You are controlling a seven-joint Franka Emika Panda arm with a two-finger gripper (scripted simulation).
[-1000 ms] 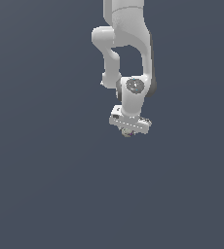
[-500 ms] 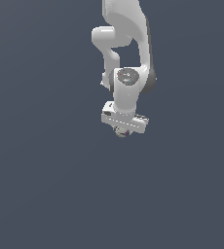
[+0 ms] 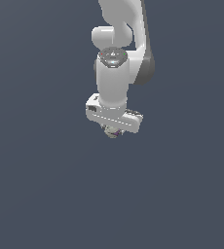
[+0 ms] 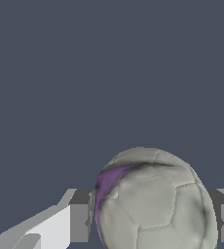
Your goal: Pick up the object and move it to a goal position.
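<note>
Here the gripper is clamped on the object, a rounded greyish ball with a panelled, football-like surface and a purple streak along one side. In the wrist view the ball sits squarely between the two fingers, one grey pad pressed to each flank, and it fills most of the gap between them. A pale, angular part of the finger mount shows beside one pad.

In the exterior view the same object appears only as a tiny grey lump with a purplish tint, tucked directly beneath the white gripper bar and mostly hidden by it. The gripper points downward, its bar slightly tilted, lower toward the exterior view's right.

Above the bar rises the thick white wrist link, capped by a round grey disc, with a darker grey joint housing just to its right in the exterior view. Further arm segments climb out of the top of the frame. Behind everything lies a plain, dark slate-blue background, with no visible edge or horizon.
</note>
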